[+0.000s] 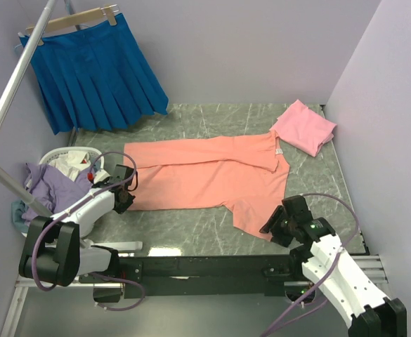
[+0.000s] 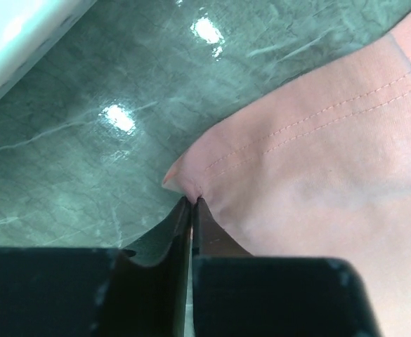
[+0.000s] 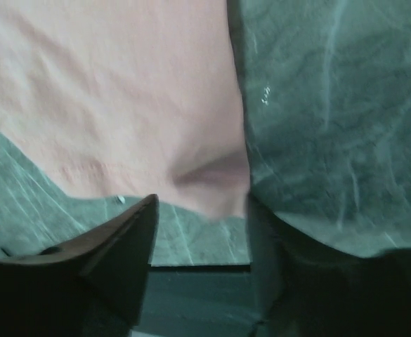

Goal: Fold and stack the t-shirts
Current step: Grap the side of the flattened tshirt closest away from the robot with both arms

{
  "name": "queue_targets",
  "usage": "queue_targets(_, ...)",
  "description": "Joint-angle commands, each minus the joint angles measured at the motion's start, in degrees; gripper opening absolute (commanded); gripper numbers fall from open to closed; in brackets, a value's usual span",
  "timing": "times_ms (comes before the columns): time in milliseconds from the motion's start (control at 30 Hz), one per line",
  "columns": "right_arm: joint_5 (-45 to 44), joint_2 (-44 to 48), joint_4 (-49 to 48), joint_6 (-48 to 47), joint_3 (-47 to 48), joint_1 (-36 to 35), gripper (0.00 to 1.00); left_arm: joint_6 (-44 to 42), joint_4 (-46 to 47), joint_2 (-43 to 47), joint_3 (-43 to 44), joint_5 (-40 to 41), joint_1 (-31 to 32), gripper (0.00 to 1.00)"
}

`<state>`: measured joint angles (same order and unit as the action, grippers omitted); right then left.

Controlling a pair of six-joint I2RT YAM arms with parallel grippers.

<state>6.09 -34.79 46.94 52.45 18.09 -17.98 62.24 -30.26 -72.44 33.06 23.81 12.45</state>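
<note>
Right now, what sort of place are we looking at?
Likely a staged laundry-folding test booth: plain lilac walls around a marble-look table, an orange t-shirt spread on it, a basket of clothes at its side.

The left arm [image 1: 93, 210] is built of rounded white shells joined by chunky black joint housings. The right arm [image 1: 342, 277] matches it, its long white link dotted with small dark screw holes. A tiny green light [image 1: 301, 226] glows on the black wrist block of the right arm. Pale lilac cables [image 1: 29, 247] run in loose loops along each arm. The bases sit on a black rail [image 1: 205, 267] with silver extrusion at its ends. The left gripper [image 2: 192, 200] has matte black fingers, thin flat blades on a broad black body. The right gripper [image 3: 201, 203] has dark, thick, wedge-shaped fingers with rounded edges
</note>
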Motion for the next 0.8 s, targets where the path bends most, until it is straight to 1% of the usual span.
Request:
queue_targets(0,-1.08,-3.44,-6.5,0.55,-3.05,-0.48,0.53,0.69,0.81,-0.42,-2.65,-2.89,-0.05,0.02)
queue_targets(33,-1.51,-4.4,-7.12,0.55,-2.8,-0.48,0.48,0.69,0.9,-0.24,-2.82,-3.07,-0.05,0.01)
queue_targets(67,-1.69,-5.02,-7.65,0.55,-2.53,-0.57,0.38,0.69,0.82,-0.15,-2.82,-3.16,-0.05,0.01)
queue_targets(133,-2.48,-6.25,-7.83,0.38,-2.0,-0.57,0.3,0.78,0.73,0.28,-3.0,-3.33,-0.05,0.01)
queue_targets(167,-2.48,-6.61,-8.09,0.29,-1.92,-0.57,0.16,1.04,0.64,0.46,-3.0,-3.25,-0.05,0.01)
queue_targets(233,-2.4,-5.74,-8.0,0.29,-1.39,-0.65,0.02,1.04,0.29,1.25,-3.0,-3.25,-0.05,0.01)
queue_targets(300,-2.22,-3.29,-7.65,0.37,-0.25,-0.83,0.0,0.87,-0.15,2.13,-2.83,-3.16,-0.05,0.01)
queue_targets(367,-2.39,1.72,-7.21,0.38,0.72,-1.01,0.0,0.87,-1.28,3.8,-2.21,-3.16,-0.05,0.01)
queue_targets(467,-5.11,6.65,-5.2,0.9,3.7,-1.01,0.0,0.69,-3.48,6.52,-1.07,-2.9,-0.05,0.01)
queue_targets(533,-5.91,7.36,-4.58,0.47,5.9,-1.09,0.0,0.52,-4.28,8.36,-0.19,-2.28,-0.05,0.01)
queue_targets(633,-6.0,5.79,-4.92,-0.85,7.93,-1.01,0.0,0.43,-5.77,10.04,0.78,-2.28,-0.05,0.01)
queue_targets(767,-6.0,2.98,-8.43,-2.78,10.12,-1.09,0.0,-0.19,-6.83,10.05,2.36,-2.89,-0.05,0.01)
